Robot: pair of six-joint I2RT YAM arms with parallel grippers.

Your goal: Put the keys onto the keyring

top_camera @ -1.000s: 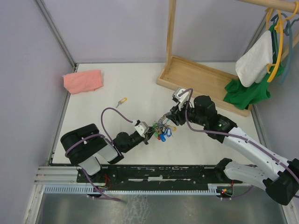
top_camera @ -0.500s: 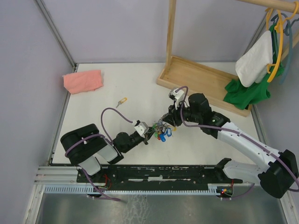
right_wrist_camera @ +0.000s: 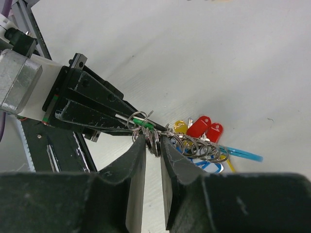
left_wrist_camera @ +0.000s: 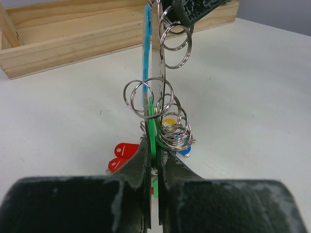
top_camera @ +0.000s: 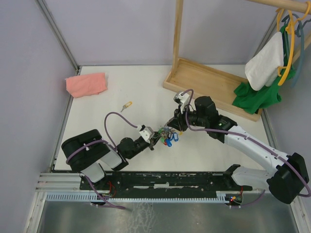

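Left wrist: left hand (left_wrist_camera: 154, 151) pinching green key (left_wrist_camera: 152, 127), keyring (left_wrist_camera: 176, 139) just beyond, pinched by right hand (right_wrist_camera: 154, 144).

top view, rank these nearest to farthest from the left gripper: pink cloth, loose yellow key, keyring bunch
From the left gripper, which pinches the green key:
1. keyring bunch, right at its fingertips, on the right arm's side.
2. loose yellow key, farther back and to the left, alone on the table.
3. pink cloth, in the far-left corner.
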